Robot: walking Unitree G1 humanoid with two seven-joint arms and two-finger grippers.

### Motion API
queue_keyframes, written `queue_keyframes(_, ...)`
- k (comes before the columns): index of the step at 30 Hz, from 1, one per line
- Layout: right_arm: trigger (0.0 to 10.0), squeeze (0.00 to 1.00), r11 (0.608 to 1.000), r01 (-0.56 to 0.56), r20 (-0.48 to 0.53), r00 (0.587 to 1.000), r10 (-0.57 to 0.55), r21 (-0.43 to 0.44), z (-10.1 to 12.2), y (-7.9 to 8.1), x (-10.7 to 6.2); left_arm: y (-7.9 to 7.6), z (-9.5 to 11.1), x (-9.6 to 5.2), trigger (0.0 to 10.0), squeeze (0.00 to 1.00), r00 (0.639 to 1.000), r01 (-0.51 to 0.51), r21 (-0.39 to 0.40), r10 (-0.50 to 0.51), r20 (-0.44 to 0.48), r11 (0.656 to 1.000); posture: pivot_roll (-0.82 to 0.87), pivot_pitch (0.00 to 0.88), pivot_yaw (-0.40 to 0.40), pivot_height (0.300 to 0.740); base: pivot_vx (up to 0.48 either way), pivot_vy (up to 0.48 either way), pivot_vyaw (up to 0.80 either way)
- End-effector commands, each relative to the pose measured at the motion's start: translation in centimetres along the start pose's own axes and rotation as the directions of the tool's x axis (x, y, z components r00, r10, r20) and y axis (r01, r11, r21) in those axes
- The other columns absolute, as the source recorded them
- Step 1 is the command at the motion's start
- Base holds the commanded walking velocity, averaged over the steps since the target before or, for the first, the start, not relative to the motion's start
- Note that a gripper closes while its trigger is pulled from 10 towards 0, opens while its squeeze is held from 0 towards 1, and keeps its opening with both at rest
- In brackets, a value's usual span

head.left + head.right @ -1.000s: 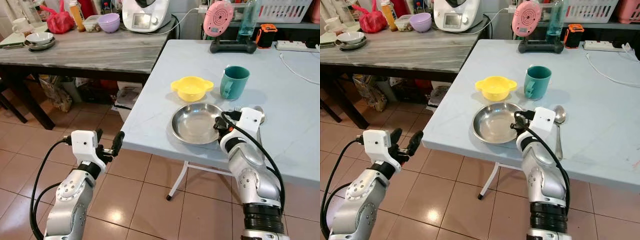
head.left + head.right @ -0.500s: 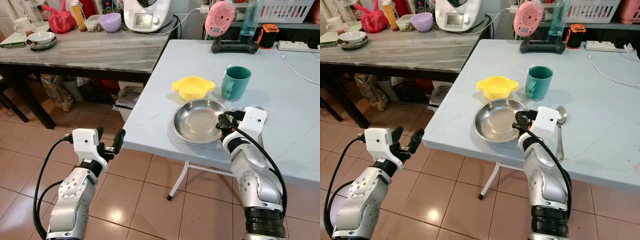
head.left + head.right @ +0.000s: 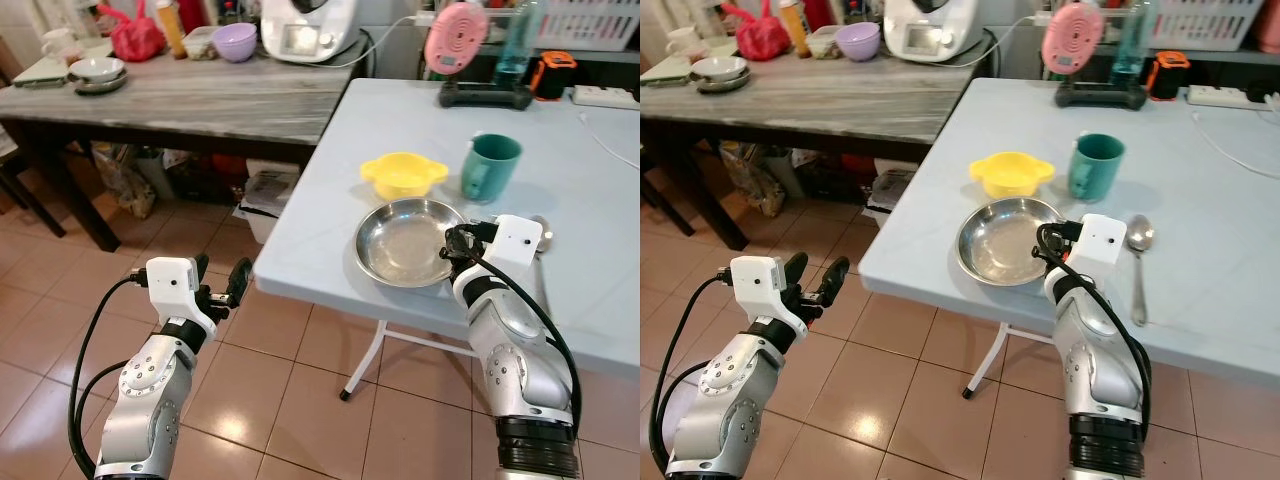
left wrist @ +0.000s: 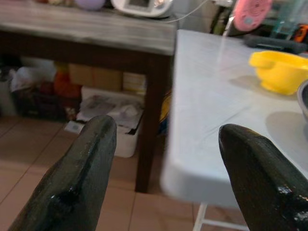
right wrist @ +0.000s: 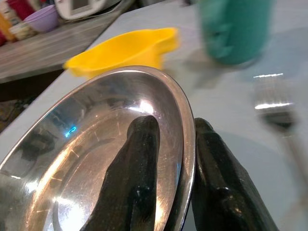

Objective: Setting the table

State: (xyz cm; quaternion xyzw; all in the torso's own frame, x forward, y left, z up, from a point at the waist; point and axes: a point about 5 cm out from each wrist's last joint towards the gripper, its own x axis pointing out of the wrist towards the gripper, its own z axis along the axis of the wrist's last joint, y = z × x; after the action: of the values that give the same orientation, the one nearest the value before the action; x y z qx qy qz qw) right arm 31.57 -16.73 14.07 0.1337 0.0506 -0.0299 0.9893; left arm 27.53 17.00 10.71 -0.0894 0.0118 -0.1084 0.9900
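A round steel plate (image 3: pixel 405 240) is held just above the light blue table (image 3: pixel 320 210), near its front edge. My right gripper (image 3: pixel 450 245) is shut on its right rim. In the right wrist view one finger (image 5: pixel 139 163) is inside the rim and the other outside. Behind the plate stand a yellow bowl (image 3: pixel 403 173) and a teal mug (image 3: pixel 490 167). A spoon (image 3: pixel 1139 260) rests right of the plate. My left gripper (image 3: pixel 220 283) is open and holds nothing, at about table height, left of the table's corner.
A dark marble-topped table (image 3: pixel 200 95) stands to the left, carrying bowls (image 3: pixel 97 72), a purple bowl (image 3: pixel 238 42), a red bag and a white appliance (image 3: pixel 305 30). A pink fan (image 3: pixel 462 35), a power strip and a cable sit at the blue table's far side. Tiled floor lies below.
The whole picture has shifted, so the camera moved. My right gripper keeps its hold on the plate's rim. The left gripper stays open in about the same place.
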Motion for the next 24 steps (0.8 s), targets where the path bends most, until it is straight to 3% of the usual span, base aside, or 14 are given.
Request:
queue_keyframes(1, 10.0, 0.0, 0.999, -0.033, 0.029, 0.999, 0.033, -0.006, 0.55, 0.97, -0.08, 0.58, 0.14, 0.02, 10.0, 0.0, 1.0, -0.016, 0.015, 0.016, 0.001, 1.0, -0.11, 0.039, 0.079, 0.74, 0.0, 0.48, 0.0)
queue_keyframes(24, 10.0, 0.0, 0.999, -0.035, 0.051, 0.998, 0.035, -0.016, 0.77, 1.15, -0.02, -0.09, 0.17, 0.36, 10.0, 0.0, 1.0, -0.001, 0.035, 0.001, 0.012, 0.999, -0.11, 0.039, 0.086, 0.74, 0.0, 0.48, 0.0)
